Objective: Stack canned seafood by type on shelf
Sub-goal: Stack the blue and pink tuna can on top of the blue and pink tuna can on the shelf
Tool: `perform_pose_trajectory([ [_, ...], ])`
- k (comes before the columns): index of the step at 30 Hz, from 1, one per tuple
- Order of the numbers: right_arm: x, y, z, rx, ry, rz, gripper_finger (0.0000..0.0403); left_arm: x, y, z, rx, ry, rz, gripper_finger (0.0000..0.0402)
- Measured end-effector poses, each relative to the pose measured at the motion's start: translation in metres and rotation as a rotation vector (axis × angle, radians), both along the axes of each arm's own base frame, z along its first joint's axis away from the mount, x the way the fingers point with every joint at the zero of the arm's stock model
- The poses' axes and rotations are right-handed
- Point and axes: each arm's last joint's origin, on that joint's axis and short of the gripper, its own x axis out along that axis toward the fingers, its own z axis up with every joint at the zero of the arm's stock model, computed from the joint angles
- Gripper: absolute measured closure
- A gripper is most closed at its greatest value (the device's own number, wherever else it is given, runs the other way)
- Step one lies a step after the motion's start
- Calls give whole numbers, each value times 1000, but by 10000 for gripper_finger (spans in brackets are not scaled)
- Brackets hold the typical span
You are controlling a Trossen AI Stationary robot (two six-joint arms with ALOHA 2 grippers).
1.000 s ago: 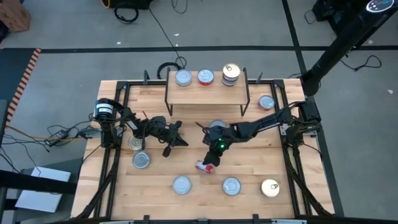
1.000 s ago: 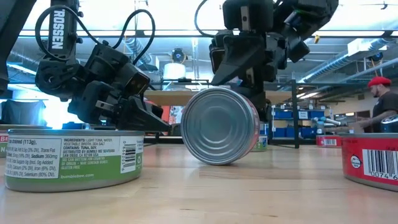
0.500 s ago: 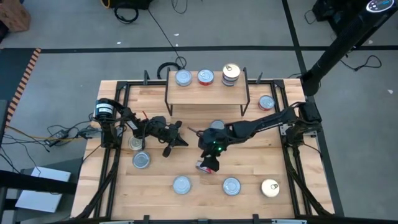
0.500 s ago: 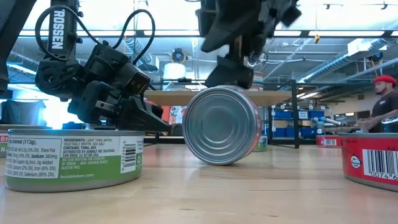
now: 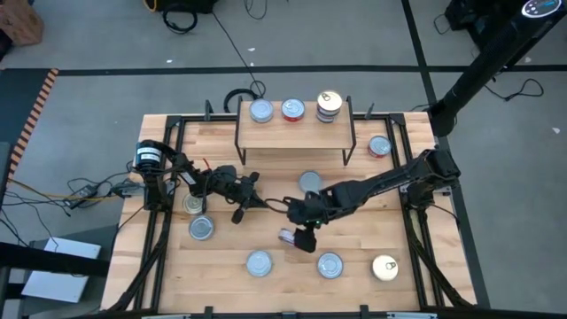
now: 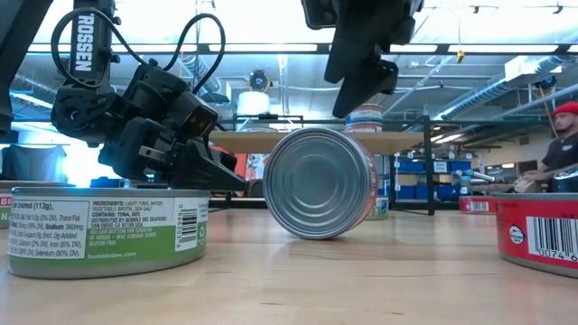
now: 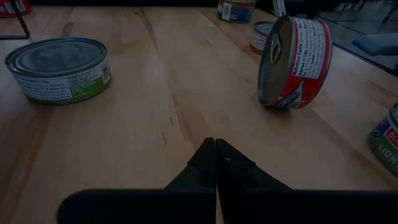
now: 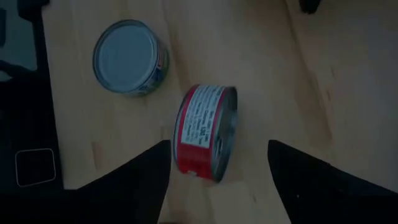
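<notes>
Your right gripper (image 8: 214, 165) hangs spread wide above the red-labelled tin (image 8: 205, 132) on edge, holding nothing; left gripper (image 7: 216, 163) closed

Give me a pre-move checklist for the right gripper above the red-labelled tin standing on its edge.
1. Right gripper open: ok.
2. Red-labelled round tin lies between its fingers' line in the right wrist view: ok.
3. Tin lying flat: not ok; it stands on its rim.
4. Gripper low enough to close on it: not ok; it hangs above the tin in the low view.
5. Left gripper shut and apart from the tin: ok.
6. Room on the light-wood shelf beside its three tins: ok.
</notes>
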Motion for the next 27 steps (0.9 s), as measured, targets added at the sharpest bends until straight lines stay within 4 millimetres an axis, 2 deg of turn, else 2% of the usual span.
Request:
perform_pose_trajectory([
  [6, -5, 13, -1, -41, 4, -5, 106, 0, 0, 0, 3, -3, 0, 401],
  [15, 10, 27, -25, -50, 36, -42, 72, 1, 0, 1, 28, -13, -1, 401],
  [20, 22, 34, -32, -75, 47, -24, 70, 1, 0, 0, 28, -12, -1, 401],
  [27, 19, 29, -39, -149, 146, -26, 89, 1, 0, 0, 28, -11, -1, 401],
])
